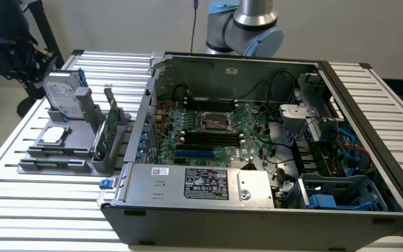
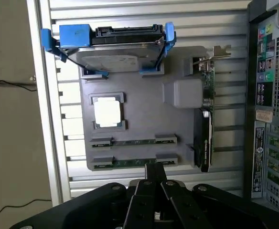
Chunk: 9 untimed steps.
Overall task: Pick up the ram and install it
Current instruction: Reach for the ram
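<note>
The ram [image 2: 125, 163], a long, narrow dark-green circuit-board stick, is standing on its long side in the edge groove of a grey moulded plastic parts tray [image 2: 144, 119]. Small grey clips are gripping it toward both ends, prob. to keep it at a fixed spot & angle for pickup. A second, similar stick [image 2: 134, 141] is resting in the next groove, parallel to it.

The robot's black gripper [image 2: 153, 169] is hanging over the ram w/ its fingers clenched together & nothing btwn them. Its tip is lining up w/ the ram's mid-length, but isn't touching it.

Other parts are sharing the tray, each in its own recess: a silver hard drive w/ blue rails [image 2: 115, 52], a square silver processor chip [image 2: 107, 112] & a wider green circuit card [image 2: 207, 95] standing on edge.

In the exterior view the tray is sitting on a ribbed aluminium table [image 1: 48, 210], just beside a dark computer tower case [image 1: 257, 215] lying on its side w/ the panel off. That is leaving its black memory slots [image 1: 212, 139] facing up & apparently vacant, so the install looks not yet begun.

Only the ram's slim green edge is showing. Its chips are too small to make out.
</note>
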Motion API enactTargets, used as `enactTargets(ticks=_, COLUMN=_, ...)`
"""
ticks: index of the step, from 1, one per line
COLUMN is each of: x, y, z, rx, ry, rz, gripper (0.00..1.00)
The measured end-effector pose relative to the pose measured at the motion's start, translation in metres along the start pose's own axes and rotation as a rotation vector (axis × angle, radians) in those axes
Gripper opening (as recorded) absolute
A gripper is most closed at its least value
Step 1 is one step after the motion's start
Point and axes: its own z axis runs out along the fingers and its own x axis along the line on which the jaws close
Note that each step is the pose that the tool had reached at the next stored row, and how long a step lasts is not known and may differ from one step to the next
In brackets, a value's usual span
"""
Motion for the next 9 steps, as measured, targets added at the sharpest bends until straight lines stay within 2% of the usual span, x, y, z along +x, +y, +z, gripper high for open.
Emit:
enactTargets(ticks=3, x=0.0075, y=-0.0007, z=0.0024, rx=0.0013, ry=0.0023, rz=-0.001, gripper=0.11)
enactTargets(ticks=7, x=0.0089, y=-0.0030, z=0.0052, rx=0.0027, ry=0.0161, rz=-0.007, gripper=0.11)
enactTargets(ticks=9, x=0.0088, y=-0.0052, z=0.0063, rx=0.0027, ry=0.0184, rz=-0.017, gripper=0.11)
